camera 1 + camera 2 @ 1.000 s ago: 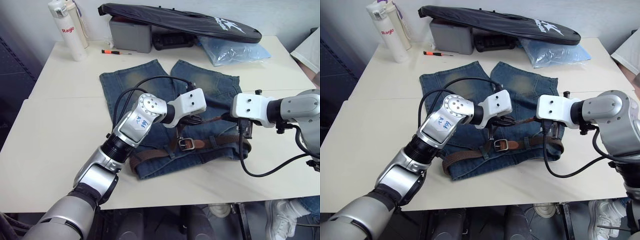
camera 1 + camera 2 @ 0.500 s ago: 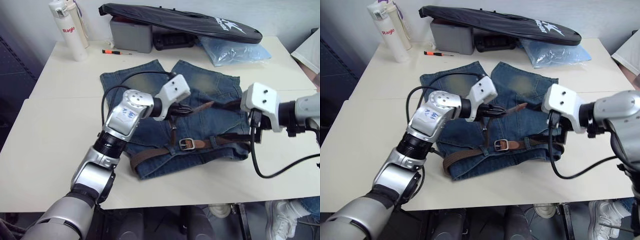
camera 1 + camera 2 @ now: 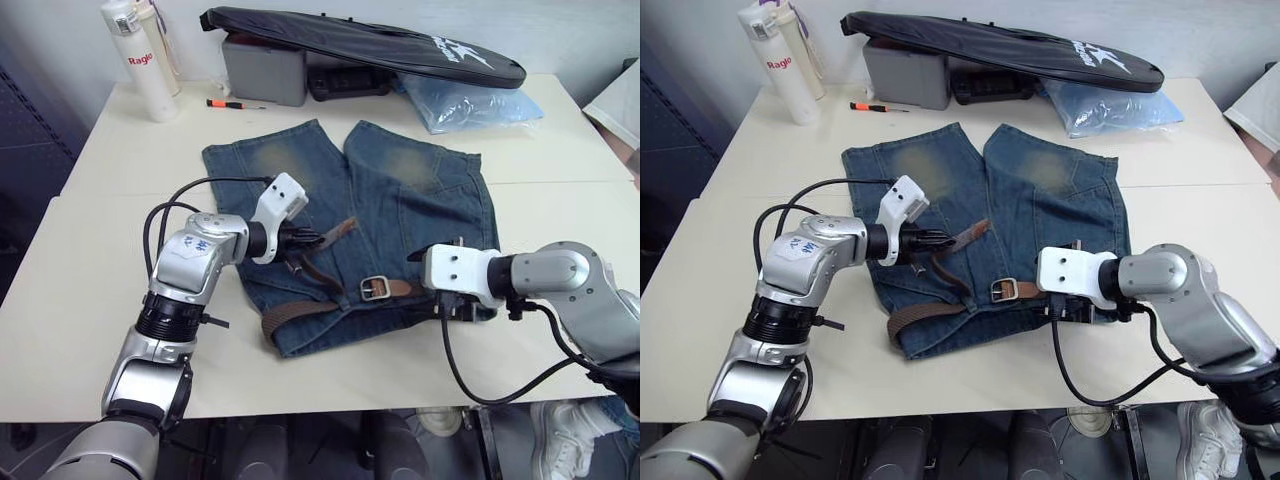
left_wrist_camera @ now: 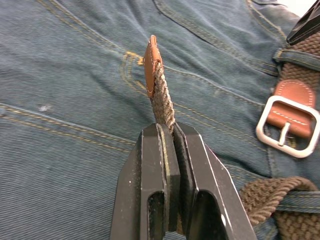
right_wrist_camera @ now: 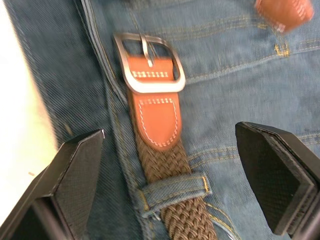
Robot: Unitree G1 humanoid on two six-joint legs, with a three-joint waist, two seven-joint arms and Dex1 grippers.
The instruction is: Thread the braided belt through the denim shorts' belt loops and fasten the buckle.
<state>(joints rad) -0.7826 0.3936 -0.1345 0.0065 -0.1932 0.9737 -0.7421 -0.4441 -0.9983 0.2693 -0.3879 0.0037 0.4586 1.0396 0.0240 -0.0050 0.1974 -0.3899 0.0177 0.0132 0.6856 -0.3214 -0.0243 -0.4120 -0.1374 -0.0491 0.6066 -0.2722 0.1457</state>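
Note:
The denim shorts (image 3: 400,190) lie flat on the table, waistband toward me. The braided belt (image 3: 300,312) runs along that waistband. My left gripper (image 4: 167,129) is shut on its free end just behind the tan tip (image 4: 150,65) and holds it up over the left leg. The silver buckle (image 5: 148,62) rests flat on the denim at mid waistband. My right gripper (image 5: 170,134) is open, one finger on each side of the strap just behind the buckle. A belt loop (image 5: 175,189) crosses the strap there, and another belt loop (image 4: 296,55) shows beside the buckle.
At the back of the table are a white bottle (image 3: 140,60), a small screwdriver (image 3: 232,104), a grey box (image 3: 265,68) under a long black bag (image 3: 380,45), and a blue plastic bag (image 3: 470,105). Bare tabletop (image 3: 100,260) lies left of the shorts.
My left gripper drew the belt's tip leftward across the shorts. The right gripper opened, let go of the strap and came down to the waistband by the buckle.

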